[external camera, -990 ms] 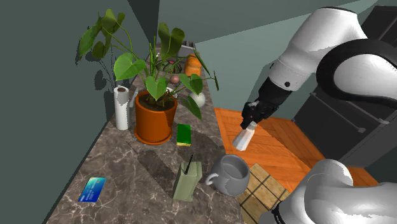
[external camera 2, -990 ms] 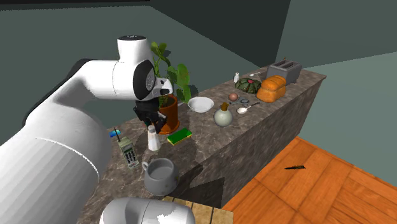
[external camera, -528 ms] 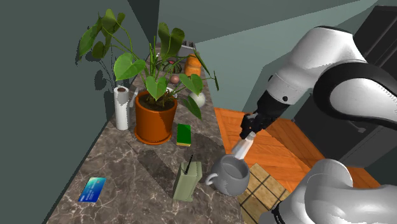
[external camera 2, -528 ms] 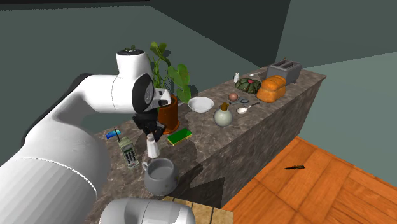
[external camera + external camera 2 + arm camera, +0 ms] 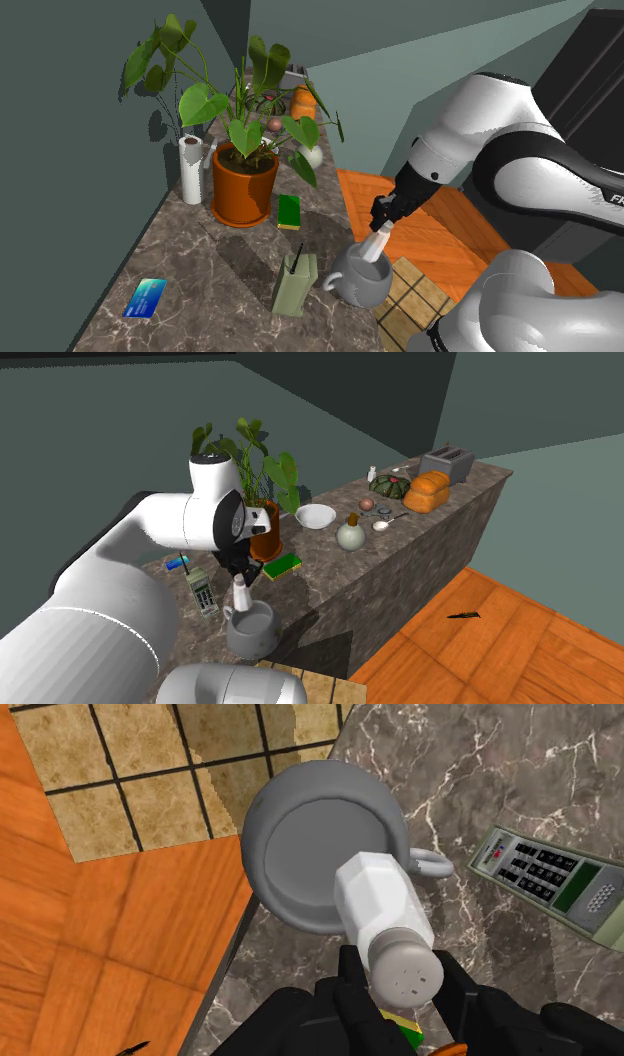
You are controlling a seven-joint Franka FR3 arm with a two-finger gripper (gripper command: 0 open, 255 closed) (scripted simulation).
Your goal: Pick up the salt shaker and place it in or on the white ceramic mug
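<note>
While clasped at its perforated cap by the gripper (image 5: 402, 972), the white salt shaker (image 5: 385, 909) is held tilted over the grey mug (image 5: 262, 824).
Both black fingers (image 5: 355, 974) are pressed against the sides of the cap, so the shaker is firmly grasped. The shaker's base is directed down toward the mug's opening and overlaps the rim on the handle side; contact between the two cannot be determined. The mug is set upright at the edge of the dark marble counter (image 5: 500, 774), its handle turned toward a grey-green handset (image 5: 550, 879) placed just beside it. A green sponge (image 5: 289, 211) is laid further along the counter, near a potted plant (image 5: 243, 190). Wood flooring (image 5: 100, 954) is seen below the counter edge.
</note>
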